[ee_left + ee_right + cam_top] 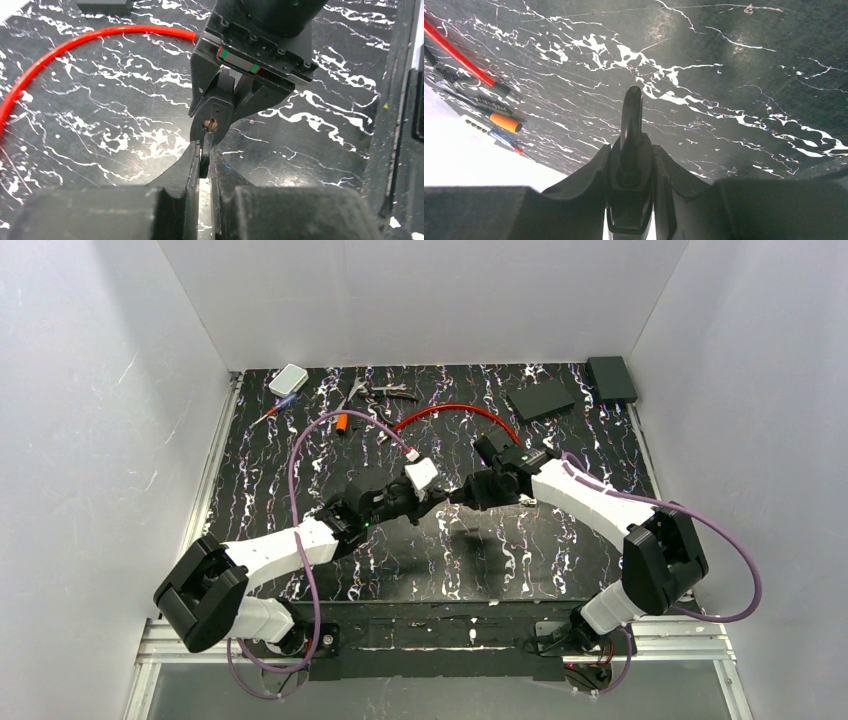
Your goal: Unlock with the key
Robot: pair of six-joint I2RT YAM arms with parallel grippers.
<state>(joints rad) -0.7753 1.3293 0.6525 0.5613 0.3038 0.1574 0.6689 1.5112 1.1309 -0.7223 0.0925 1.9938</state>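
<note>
A black padlock (pixel 220 107) with a brass keyhole (pixel 212 124) hangs above the middle of the table, and my right gripper (pixel 631 155) is shut on its body. Its shackle (pixel 631 112) sticks out past the right fingertips. My left gripper (pixel 204 150) is shut on the dark head of the key (pixel 204 162), whose tip sits in the keyhole. In the top view the left gripper (pixel 441 496) and the right gripper (pixel 468 492) meet nose to nose over the black marbled table (pixel 430 560).
A red cable (pixel 455 410) arcs across the far half of the table. Behind it lie hand tools (pixel 385 392), an orange-handled item (pixel 342 422), a white box (pixel 287 379) and two black boxes (pixel 540 400) (pixel 611 378). White walls enclose three sides.
</note>
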